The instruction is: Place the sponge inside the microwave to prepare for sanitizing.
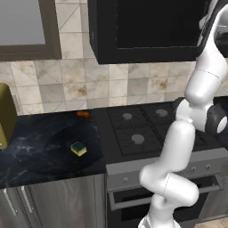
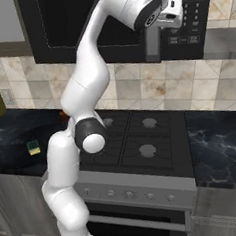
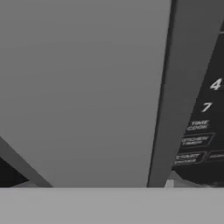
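Fingers [image 2: 156,39] hidden at microwave [image 2: 83,27] handle

sponge [image 1: 79,148] on counter [image 1: 40,153], left of stove [image 1: 138,129]

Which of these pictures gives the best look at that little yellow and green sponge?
The left base view: the sponge lies in full sight on the dark counter, left of the stove, its green top and yellow side both clear. In the right base view it is a tiny block at the left edge, near the arm.
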